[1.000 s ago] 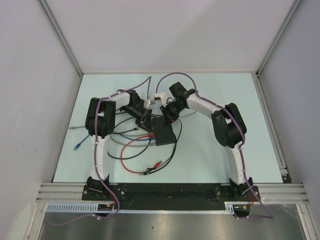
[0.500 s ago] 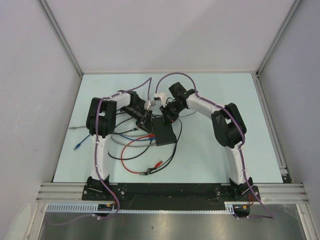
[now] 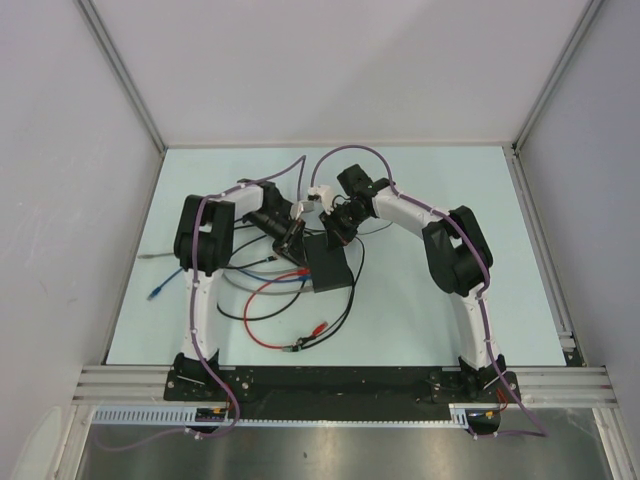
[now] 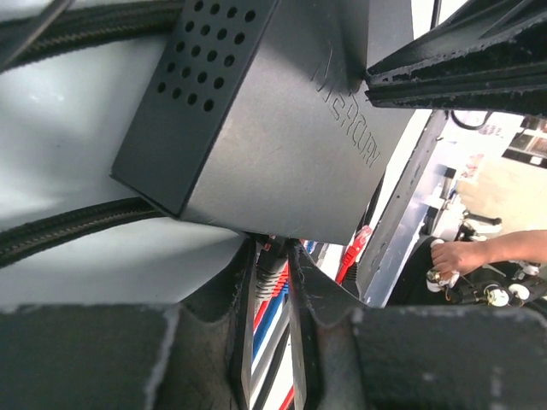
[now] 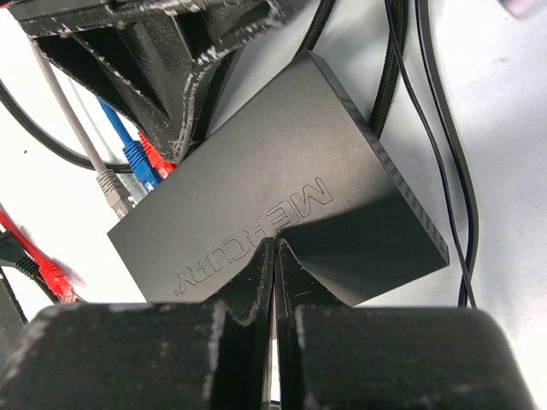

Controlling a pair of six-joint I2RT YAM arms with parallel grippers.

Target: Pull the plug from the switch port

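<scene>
The switch point(image 3: 330, 268) is a flat matte black box marked MERCURY, lying mid-table between both grippers. In the left wrist view the switch point(image 4: 273, 128) fills the top. My left gripper point(image 4: 272, 252) is shut on a dark ribbed plug point(image 4: 270, 272) right at the switch's socket edge; whether it is still seated is hidden. My right gripper point(image 5: 274, 243) is shut and empty, its tips pressing on the switch's top face point(image 5: 282, 171). In the top view my left gripper point(image 3: 293, 243) is at the middle of the switch's left edge and my right gripper point(image 3: 338, 235) is over its far end.
Blue point(image 5: 137, 158), red point(image 5: 155, 161) and grey point(image 5: 111, 184) plugs sit at the switch's socket edge. Loose red point(image 3: 262, 300), black and blue cables lie left of and in front of the switch. A blue plug point(image 3: 155, 292) lies at the far left. Black cables point(image 5: 427, 102) run past the switch's right side.
The left arm has shifted very slightly to the right. The switch and the right arm stay as they were.
</scene>
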